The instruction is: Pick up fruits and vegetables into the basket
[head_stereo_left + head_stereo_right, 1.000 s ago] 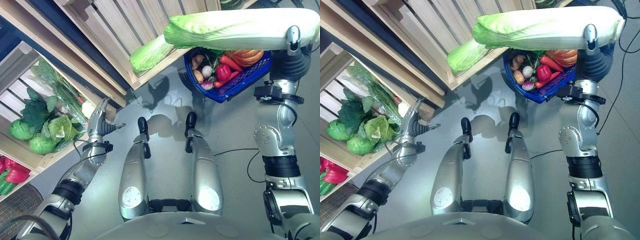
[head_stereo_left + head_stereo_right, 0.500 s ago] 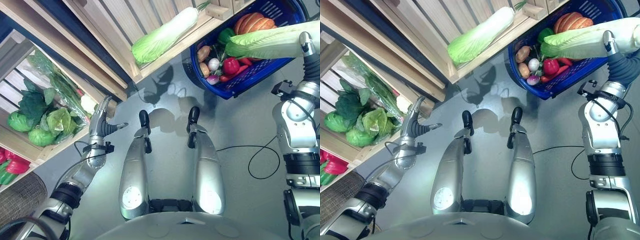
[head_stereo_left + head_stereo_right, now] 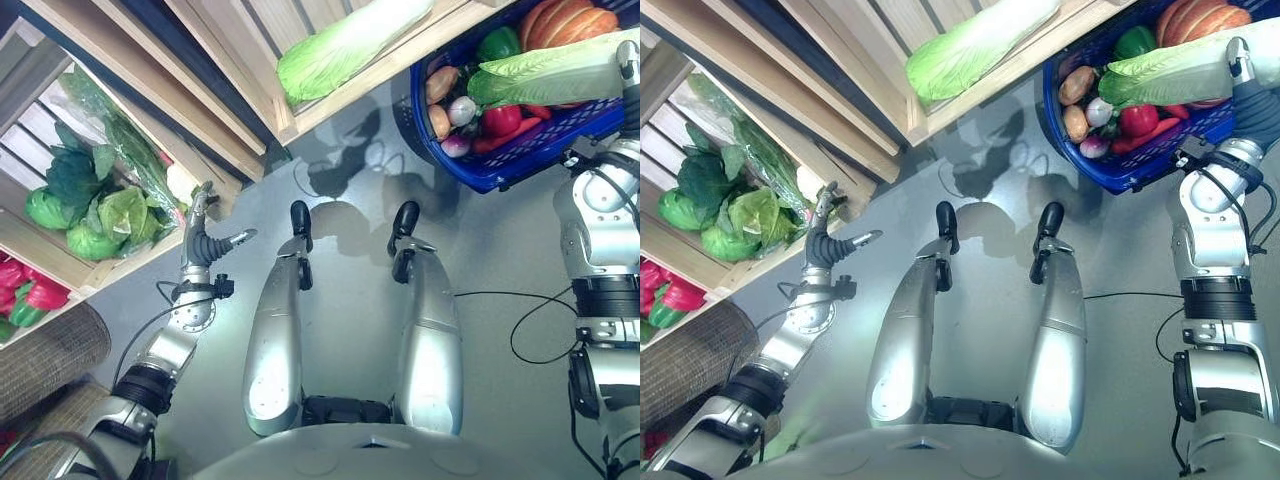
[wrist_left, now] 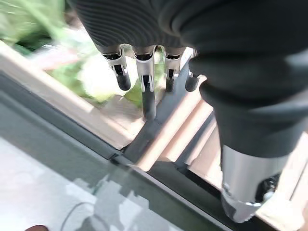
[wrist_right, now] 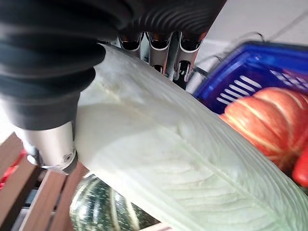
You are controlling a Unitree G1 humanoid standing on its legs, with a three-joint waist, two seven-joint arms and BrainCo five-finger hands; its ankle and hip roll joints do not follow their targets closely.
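Right hand [image 5: 159, 53] fingers curled round napa cabbage [image 3: 545, 78], held over blue basket [image 3: 520, 165] at far right, above pumpkin [image 3: 560, 18], red pepper [image 3: 502, 118]. Left hand [image 3: 200, 245] relaxed, empty, near crate [image 3: 130, 265]. Risk: long cabbage overhangs rim, tips out on release.

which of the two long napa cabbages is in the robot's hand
The pale green napa cabbage lying across the blue plastic basket, gripped by the right hand. The other napa cabbage rests on the wooden shelf.
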